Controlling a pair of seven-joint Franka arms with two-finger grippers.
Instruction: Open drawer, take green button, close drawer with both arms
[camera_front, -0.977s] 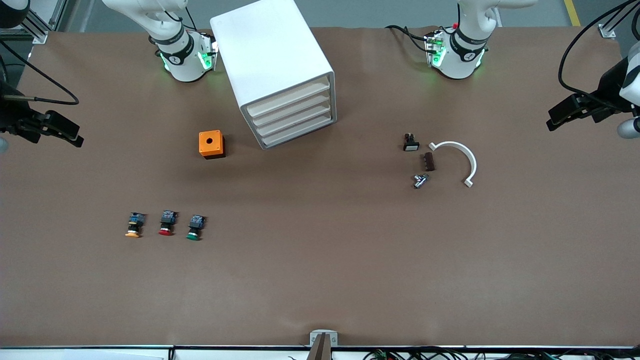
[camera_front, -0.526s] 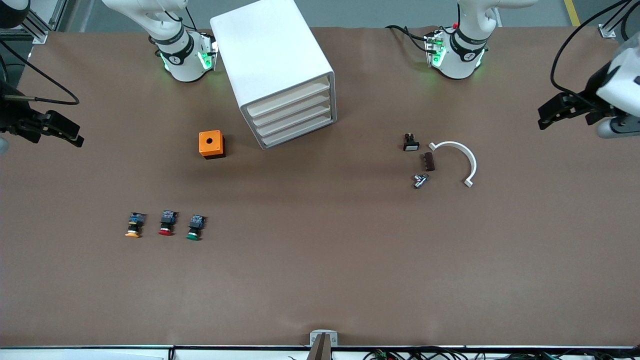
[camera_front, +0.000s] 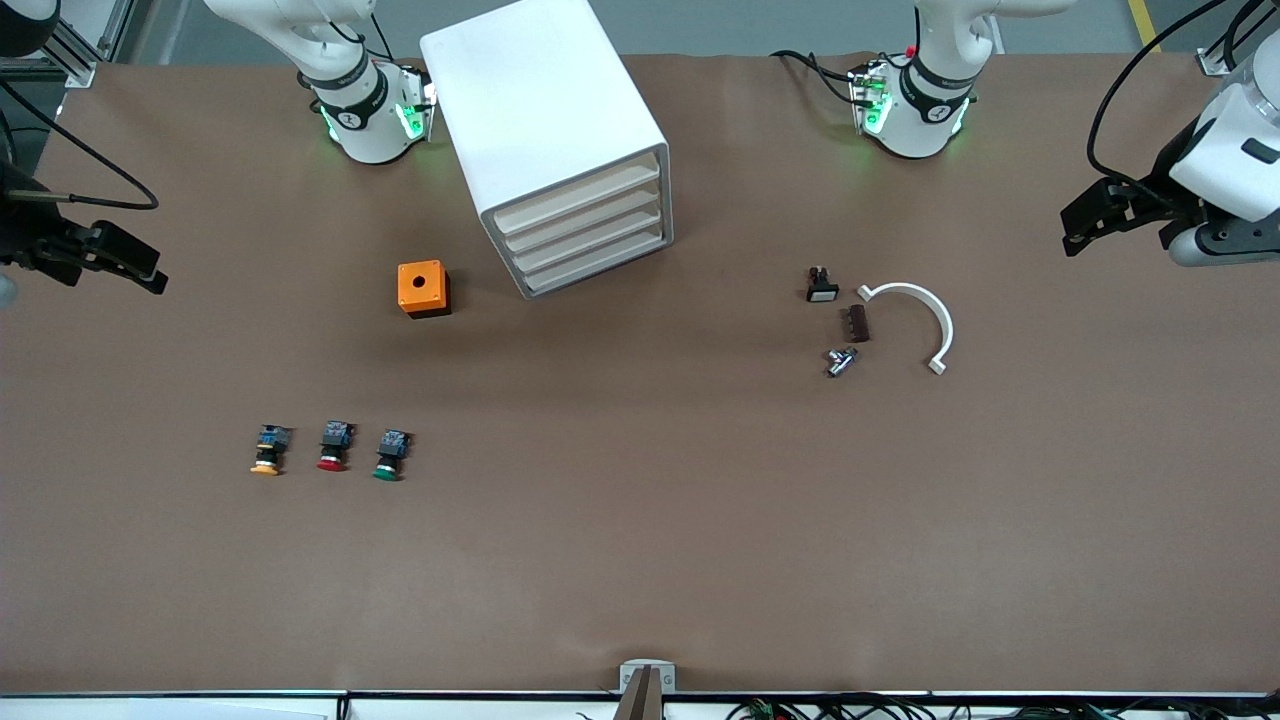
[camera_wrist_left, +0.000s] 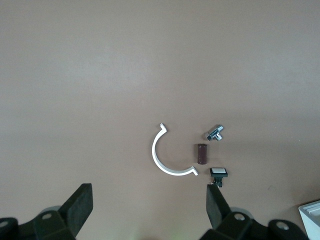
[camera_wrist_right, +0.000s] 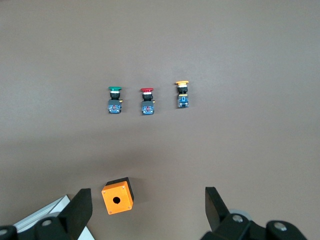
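While all four cream-fronted white plastic drawers (camera_front: 585, 232) sit shut at twelve o'clock and the green-capped push button (camera_front: 389, 456) lies at eight, we hold our wide-open left gripper (camera_front: 1085, 218) and right gripper (camera_front: 125, 264) high over opposite sides of the table.

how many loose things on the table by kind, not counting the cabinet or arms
push buttons: 3 (green, red, yellow)
orange box: 1
white curved clip: 1
brown block: 1
black switch: 1
metal fitting: 1
total: 8
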